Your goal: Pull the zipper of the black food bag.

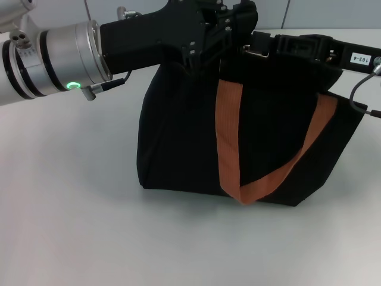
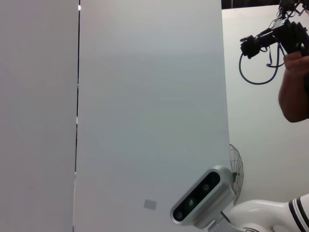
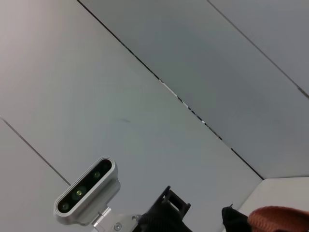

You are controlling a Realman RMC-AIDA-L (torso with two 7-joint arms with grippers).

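Left arm reached in closest to the head camera, its gripper down at the bag's top edge; whether it was clenched I cannot tell. Right gripper lay along the same edge, state also unclear. Bag stood on the table, 1 strap hanging in front. Zipper seemed to glint between the 2 grippers. Risk: the soft bag could slide or fold under the pull, slipping the tab free.

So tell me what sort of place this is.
Probably a robot lab or test room: a plain white table holding just the black food bag, bare grey wall panels, and a fan by the wall. Both arms reach over the bag's top.
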